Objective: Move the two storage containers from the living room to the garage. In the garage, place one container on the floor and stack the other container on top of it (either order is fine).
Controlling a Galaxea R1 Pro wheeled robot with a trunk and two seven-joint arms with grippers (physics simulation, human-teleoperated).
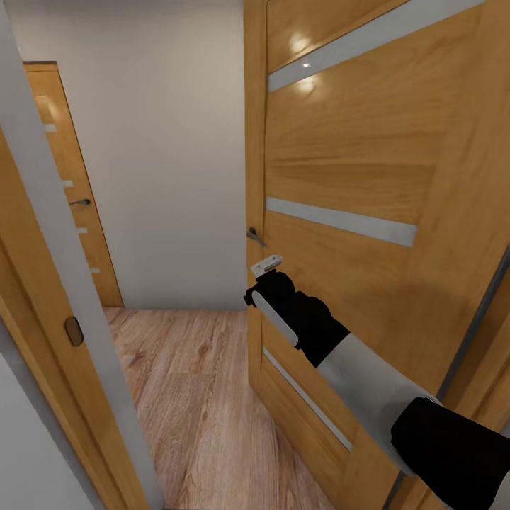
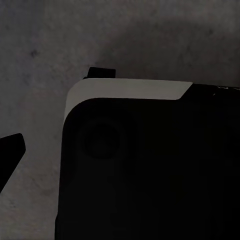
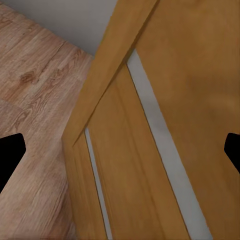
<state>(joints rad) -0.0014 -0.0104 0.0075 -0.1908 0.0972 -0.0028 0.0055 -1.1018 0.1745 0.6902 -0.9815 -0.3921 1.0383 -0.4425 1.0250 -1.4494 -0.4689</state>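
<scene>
The two storage containers are out of view. My right arm reaches forward to an open wooden door (image 1: 368, 177), and the right gripper (image 1: 268, 266) sits just below the door's metal handle (image 1: 255, 236), close to the door's edge. In the right wrist view the right gripper (image 3: 120, 155) is open, its dark fingertips (image 3: 10, 157) far apart with the door panel (image 3: 165, 100) and the plank floor beyond them. The left gripper (image 2: 120, 155) hangs over a dark grey rough floor (image 2: 40, 40) by the robot's own dark body (image 2: 150, 170). One left fingertip (image 2: 10, 155) shows at the picture's edge, set wide.
I am at a doorway. A grey-and-wood door frame (image 1: 64, 297) stands close on the left, the open door on the right. Beyond lies a light wood plank floor (image 1: 191, 382), a plain white wall (image 1: 163, 142) and another wooden door (image 1: 71, 191) at the back left.
</scene>
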